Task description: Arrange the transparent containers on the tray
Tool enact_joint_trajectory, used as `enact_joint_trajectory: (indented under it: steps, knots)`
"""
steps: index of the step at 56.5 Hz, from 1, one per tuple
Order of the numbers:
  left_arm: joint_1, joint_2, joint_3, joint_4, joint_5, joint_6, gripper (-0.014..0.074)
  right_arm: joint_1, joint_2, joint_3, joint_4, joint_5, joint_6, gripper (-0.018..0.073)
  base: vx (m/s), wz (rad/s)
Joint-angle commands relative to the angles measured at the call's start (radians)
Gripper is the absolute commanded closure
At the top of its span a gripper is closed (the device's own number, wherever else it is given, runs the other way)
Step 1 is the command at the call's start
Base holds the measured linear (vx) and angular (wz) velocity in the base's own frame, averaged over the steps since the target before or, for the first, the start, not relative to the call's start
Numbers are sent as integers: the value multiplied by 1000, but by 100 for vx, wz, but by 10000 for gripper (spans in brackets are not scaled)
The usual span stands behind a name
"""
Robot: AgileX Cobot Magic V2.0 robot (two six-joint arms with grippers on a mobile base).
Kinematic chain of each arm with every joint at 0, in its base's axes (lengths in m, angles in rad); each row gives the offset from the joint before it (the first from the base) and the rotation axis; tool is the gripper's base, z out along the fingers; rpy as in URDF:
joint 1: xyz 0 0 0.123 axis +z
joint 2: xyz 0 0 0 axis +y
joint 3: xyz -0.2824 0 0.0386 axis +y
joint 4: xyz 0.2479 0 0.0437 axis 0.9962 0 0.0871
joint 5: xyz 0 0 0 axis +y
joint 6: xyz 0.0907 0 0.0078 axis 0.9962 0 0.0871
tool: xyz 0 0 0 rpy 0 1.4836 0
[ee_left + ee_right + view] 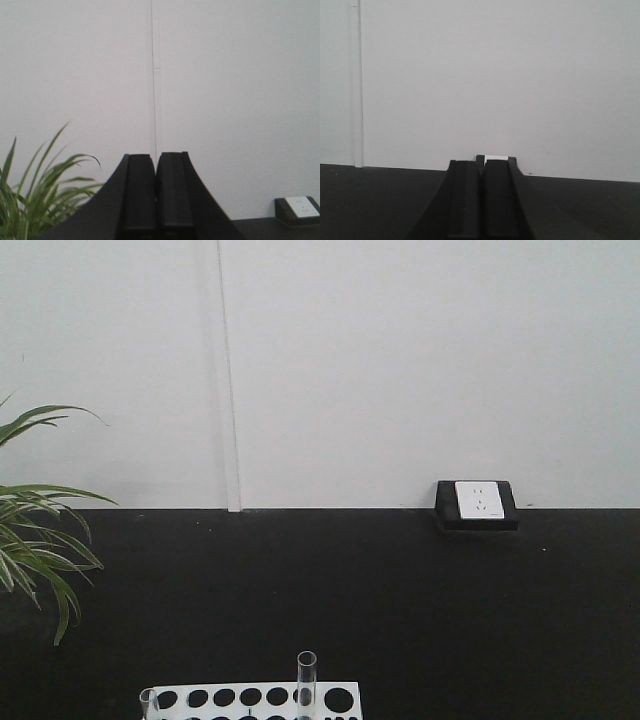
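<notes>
Two transparent containers stand upright in a white holed rack [250, 698] at the bottom edge of the front view: a taller tube [306, 683] toward the rack's right and a shorter-looking one [149, 704] at its left corner. The tray is out of view. Neither gripper shows in the front view. My left gripper [156, 159] is shut with nothing between its black fingers, pointing at the white wall. My right gripper [481, 165] is likewise shut and empty, aimed over the black tabletop toward the wall.
A black table surface [400, 610] runs back to a white wall. A wall socket box [477, 504] sits at the table's back right, also seen as the socket [298, 209] in the left wrist view. A green leafy plant [35, 540] stands at the left.
</notes>
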State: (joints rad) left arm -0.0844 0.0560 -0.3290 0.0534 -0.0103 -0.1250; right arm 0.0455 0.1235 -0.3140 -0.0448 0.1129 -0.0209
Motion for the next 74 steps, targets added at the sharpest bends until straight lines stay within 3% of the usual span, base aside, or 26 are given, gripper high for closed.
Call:
enact_joint_trajectory:
  steps: [1,9,27,36,52,67,74]
  knots:
    - [0,117,-153,79,19,-2,603,-3,106,-137,-16,-11,-5,571,0,0]
    - [0,257,-239,103,46,-3,603,-3,225,-209,-16,-19,-5,571,0,0]
    - [0,489,-243,103,3,-3,581,-3,390,-210,-15,-33,-5,559,0,0]
    - [0,571,-243,103,4,-3,496,-3,418,-210,-15,-31,-5,519,0,0]
    - [0,698,-243,102,16,-7,230,-3,420,-210,-15,-11,-5,354,0,0]
    - [-12,824,-238,94,4,-12,182,-3,420,-210,-14,-12,-5,241,0,0]
    - [-59,878,-163,94,-134,-28,182,-3,420,-208,-13,-12,-5,241,0,0]
